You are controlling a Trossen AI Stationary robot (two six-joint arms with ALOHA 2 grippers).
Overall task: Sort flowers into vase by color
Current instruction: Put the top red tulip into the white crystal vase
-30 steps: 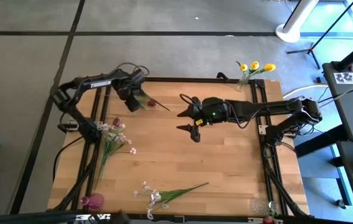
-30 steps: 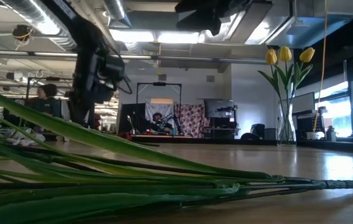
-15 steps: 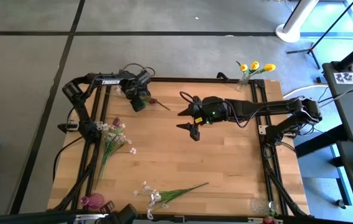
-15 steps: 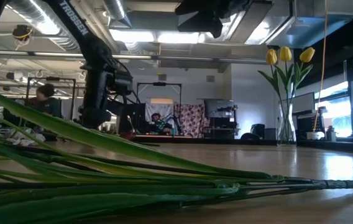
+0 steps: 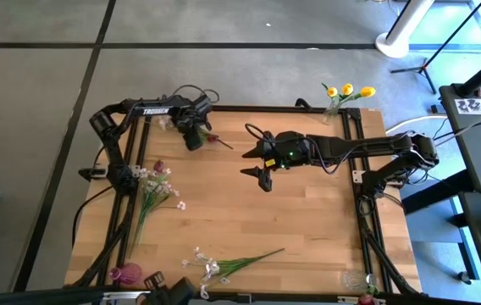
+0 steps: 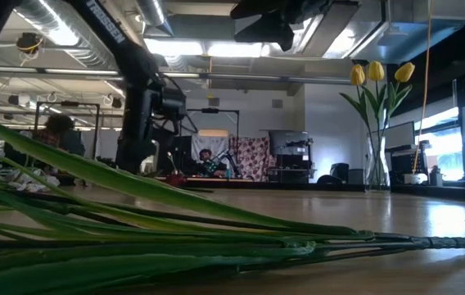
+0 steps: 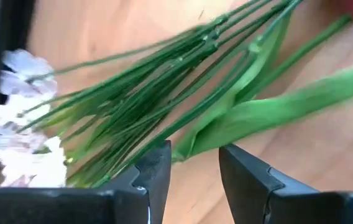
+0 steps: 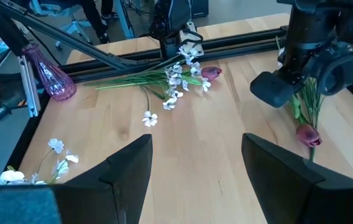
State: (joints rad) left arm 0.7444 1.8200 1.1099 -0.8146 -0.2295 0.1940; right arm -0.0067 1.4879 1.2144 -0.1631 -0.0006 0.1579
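A dark red tulip (image 5: 210,138) lies on the table at the far left, its head (image 8: 307,135) on the wood. My left gripper (image 5: 191,133) points down over its green leaf (image 7: 270,112). It is open, a finger on either side of the leaf's end, beside the thin stems of a white-pink spray (image 7: 21,124). I cannot tell whether it touches them. My right gripper (image 5: 257,168) waits open above the table's middle. Three yellow tulips (image 5: 347,90) stand in a clear vase (image 6: 377,168) at the far right corner.
A bunch of white-pink sprays with a dark red tulip (image 5: 153,185) lies at the left edge. Another spray (image 5: 223,264) lies near the front edge. A pink vase (image 5: 126,274) stands at the near left corner, a clear one (image 5: 355,280) at the near right.
My left gripper has come down toward the table and a little toward its right edge, rolling slightly, and now stands low over the tulip's leaf. The tulip has stayed about where it was.
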